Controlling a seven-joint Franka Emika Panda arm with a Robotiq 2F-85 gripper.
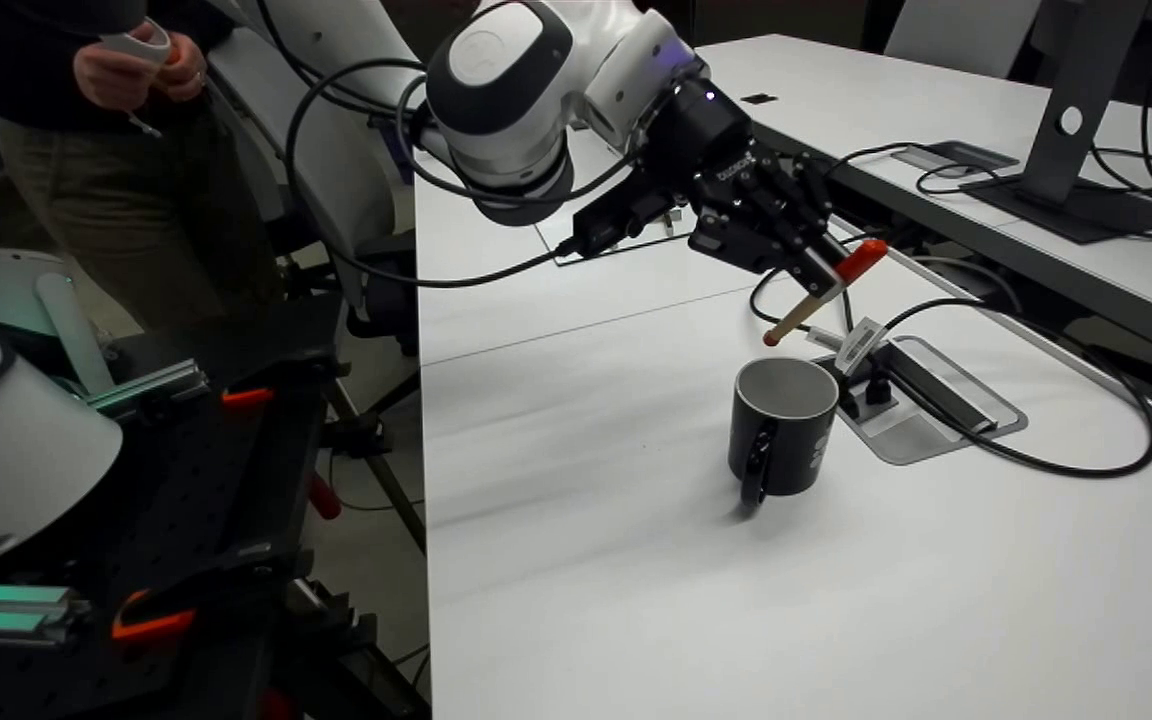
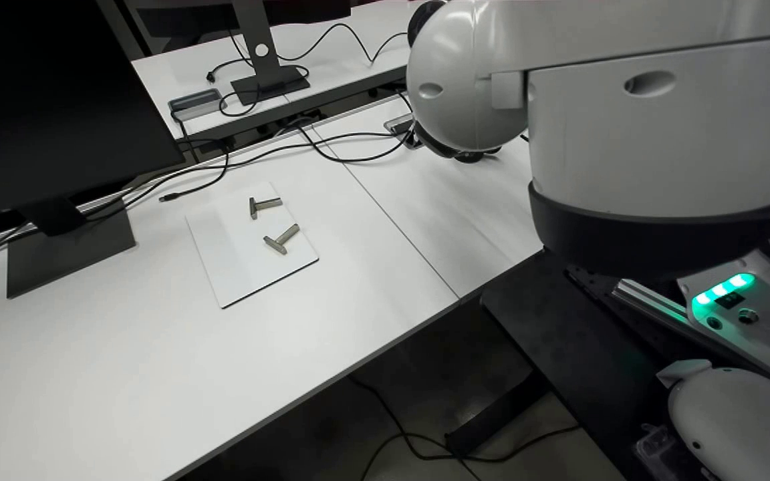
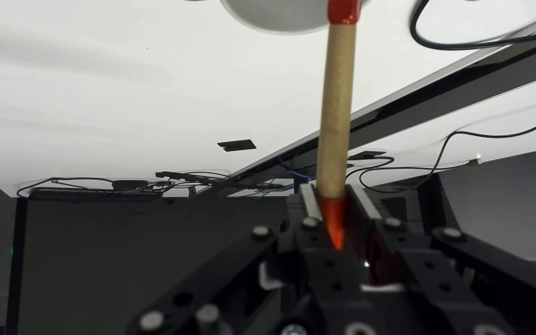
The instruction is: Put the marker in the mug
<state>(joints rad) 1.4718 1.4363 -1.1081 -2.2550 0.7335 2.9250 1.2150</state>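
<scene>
End effector point(image 3: 333, 197) grasping marker point(image 3: 336, 111), tilted, apart from mug point(image 1: 791, 440). Wrist view cuts mug off; whether marker's lower tip is over the opening, cannot tell.

The marker point(image 3: 335, 116), tan with red at both ends, was held aslant in the air, its smaller red end lowest, near the rim of the mug point(image 1: 788, 438) yet apart from it. The mug, black outside and grey within, stood upright on the white table point(image 1: 576, 600), its handle to one side.
</scene>
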